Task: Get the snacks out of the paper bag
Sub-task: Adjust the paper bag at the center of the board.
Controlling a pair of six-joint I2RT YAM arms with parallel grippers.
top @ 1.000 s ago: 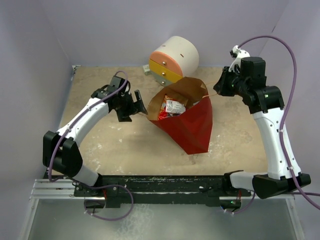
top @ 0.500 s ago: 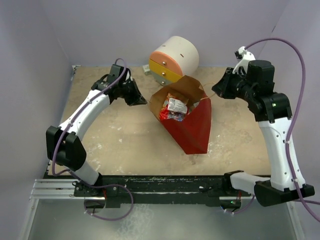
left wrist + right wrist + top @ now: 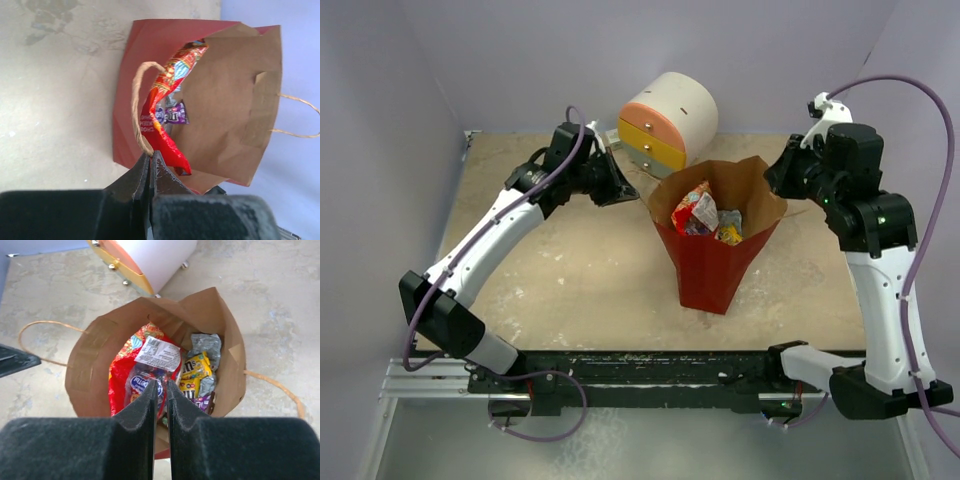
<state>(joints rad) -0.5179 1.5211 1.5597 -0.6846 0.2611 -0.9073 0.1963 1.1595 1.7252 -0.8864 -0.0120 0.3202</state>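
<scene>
And up it comes! The paper bag, leaning to the left a second ago, now stands upright with its mouth to the ceiling, and both arms have risen with it. The left gripper is pinched tight on the string handle, just where the loop meets the rim. The right gripper hangs over the opposite rim with its fingers pressed nearly together. Whether the other handle runs between them, I can't make out.

All the snacks are inside. The red crisp packet stands tall against one wall, with a yellow candy packet and a purple candy packet beside it and a silver foil packet behind. It's light, crinkly, slick stuff, I'd say. The crisp packet looks puffy and crushable, so its flat top seam is the place to pinch. The bag is thin paper and would tip easily. Beyond it, the round white cabinet sits on the table.
</scene>
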